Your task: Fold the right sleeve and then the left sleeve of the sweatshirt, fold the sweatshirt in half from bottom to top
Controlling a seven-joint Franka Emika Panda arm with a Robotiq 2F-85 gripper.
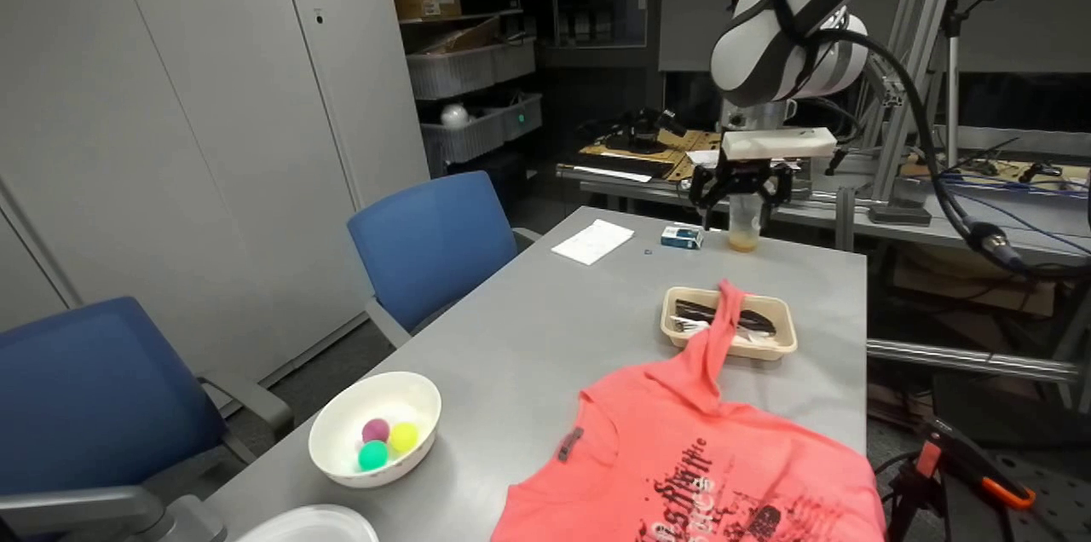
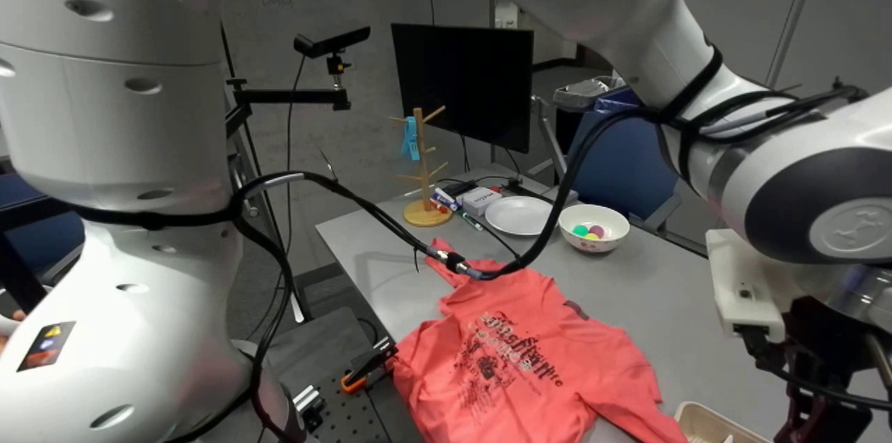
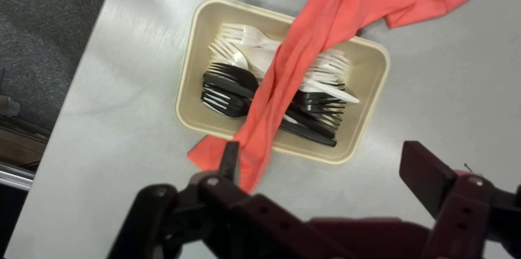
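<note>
Gripper (image 3: pixel 320 149): jaws wide apart, holding nothing. Coral sweatshirt (image 2: pixel 529 370) is on the table (image 1: pixel 511 354), lettering (image 2: pixel 526 349) up, both sleeves (image 2: pixel 637 412) sticking out, so I'd say no fold done.

Key relation, wrist view, 12 = top: sleeve end (image 3: pixel 253 165) at ~9 o'clock from the jaw gap, partly behind one finger (image 3: pixel 229 159), not gripped. Tray-side sleeve (image 3: pixel 277 92) long axis runs 7 to 1 across the cutlery tray (image 3: pixel 366 104); rest of the garment off at 1. Jaws would close along 9–3, so my guess: shift toward 9, straddle, descend, pull toward 1. Can't tell if this is the task's right sleeve. Only one arm (image 1: pixel 750 69), nearer-arm question moot.

Counts: 1 sweatshirt, 2 sleeves, 1 cutlery tray (forks (image 3: pixel 230 106) overlap, uncountable), 1 bowl (image 1: pixel 375 395), 3 balls (image 1: pixel 372 457), 1 plate (image 2: pixel 519 215), 1 paper sheet (image 1: pixel 593 241), 1 carton (image 1: pixel 682 236), 1 plastic cup (image 1: pixel 744 233), 1 peg stand (image 2: pixel 424 182), 1 clothespin (image 2: pixel 411 140), 2 blue chairs (image 1: pixel 430 248) in an exterior view.
</note>
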